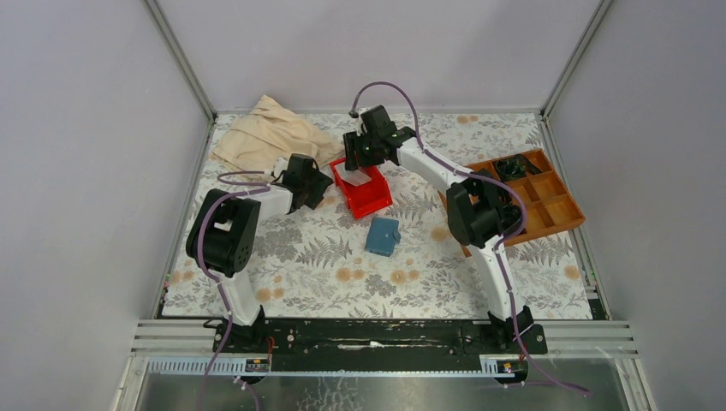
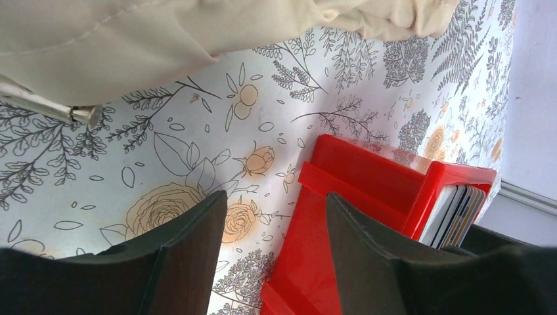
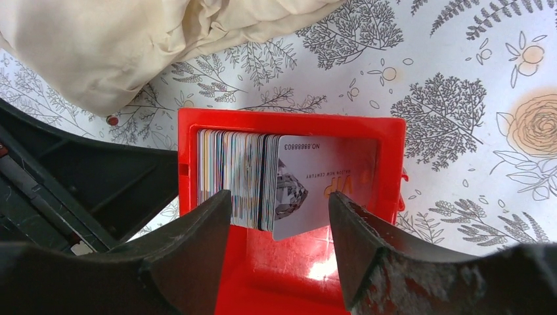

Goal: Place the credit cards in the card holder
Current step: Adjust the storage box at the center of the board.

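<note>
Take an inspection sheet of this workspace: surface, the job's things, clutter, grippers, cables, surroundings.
Surface: table under a floral-print cover, no spills seen.
Job's things: credit cards stand on edge in the red bin, the front one leaning. The card holder lies closed on the table, nearer the arms than the bin.
Clutter: beige cloth bunched at the far left. The wooden tray sits at the right, with dark items in a far compartment.
Grippers: left gripper open, low at the bin's side. Right gripper open above the bin, a finger on either side of the cards.
Cables: purple cables loop free off both arms.
Surroundings: plain pale walls; nothing else seen.
</note>
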`<action>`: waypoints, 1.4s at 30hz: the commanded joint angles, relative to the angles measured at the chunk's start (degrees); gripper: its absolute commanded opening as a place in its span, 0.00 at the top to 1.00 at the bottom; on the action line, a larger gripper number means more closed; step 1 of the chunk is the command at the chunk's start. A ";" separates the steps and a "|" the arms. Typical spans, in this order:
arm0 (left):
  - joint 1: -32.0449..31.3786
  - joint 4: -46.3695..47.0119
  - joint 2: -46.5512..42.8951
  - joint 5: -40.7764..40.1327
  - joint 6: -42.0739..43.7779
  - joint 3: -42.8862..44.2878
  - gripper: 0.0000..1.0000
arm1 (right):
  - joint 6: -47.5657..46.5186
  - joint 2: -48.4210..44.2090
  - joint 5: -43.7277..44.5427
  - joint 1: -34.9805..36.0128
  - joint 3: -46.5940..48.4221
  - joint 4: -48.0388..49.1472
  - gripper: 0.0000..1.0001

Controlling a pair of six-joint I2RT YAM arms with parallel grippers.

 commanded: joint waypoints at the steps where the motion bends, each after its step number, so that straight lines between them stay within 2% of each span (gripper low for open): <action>1: 0.45 -4.52 1.44 1.15 2.24 -1.25 0.35 | 1.86 0.20 -3.57 -0.74 1.22 2.18 0.38; 17: 0.46 -3.72 1.99 2.48 2.58 -1.04 0.36 | 5.08 0.19 -7.77 -1.30 -0.39 1.95 0.59; 42: 0.37 -2.89 0.98 3.36 2.27 -2.82 0.37 | 6.45 -4.30 -8.30 -0.25 1.00 -0.14 0.63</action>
